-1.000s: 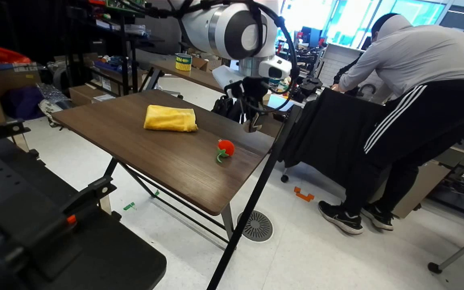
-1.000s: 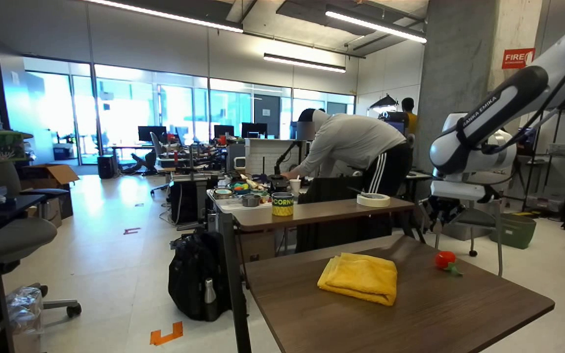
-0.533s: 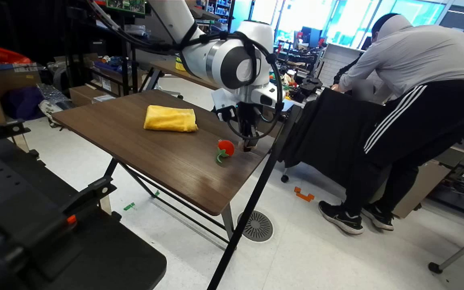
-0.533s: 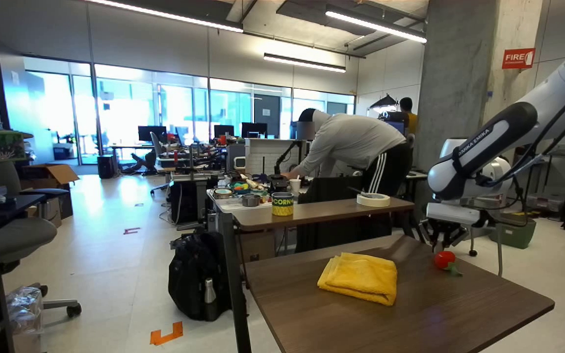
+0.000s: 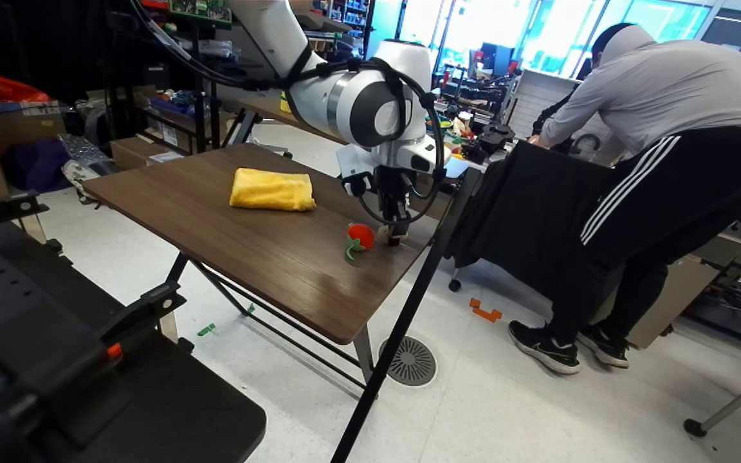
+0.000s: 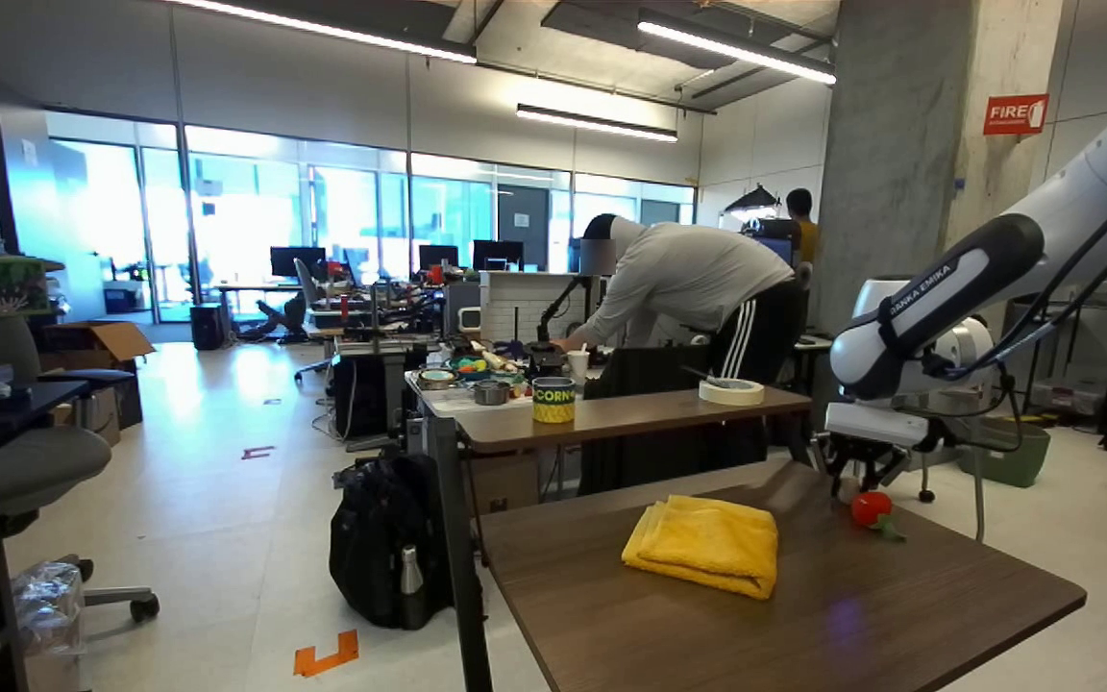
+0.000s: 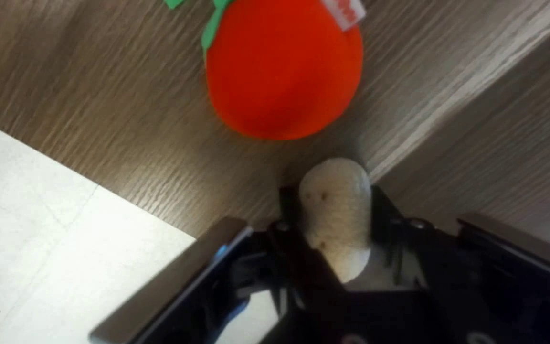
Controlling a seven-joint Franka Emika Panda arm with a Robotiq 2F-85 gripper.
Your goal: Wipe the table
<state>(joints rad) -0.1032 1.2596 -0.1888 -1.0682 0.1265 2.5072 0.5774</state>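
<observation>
Windows [image 6: 256,211] glared, washed out to white and blue.
Ceiling strips [image 6: 738,53] shone overhead; a faint purple glint lay on the worktop [image 6: 707,644]; in the wrist view, the claw [image 7: 334,198] was dark and blurred.

In both exterior views the floor [image 6: 217,519] is pale and marked with orange tape [image 6: 328,655]; a round drain [image 5: 417,360] is set into it. In an exterior view bright windows [image 6: 251,211] line the far wall [image 6: 304,86], tube lights [image 6: 736,52] glow overhead, and a concrete pillar [image 6: 899,173] bears a red sign [image 6: 1015,114]. Monitors [image 6: 298,261] show against the windows; a grey chair [image 6: 49,463] stands at the left edge.
</observation>
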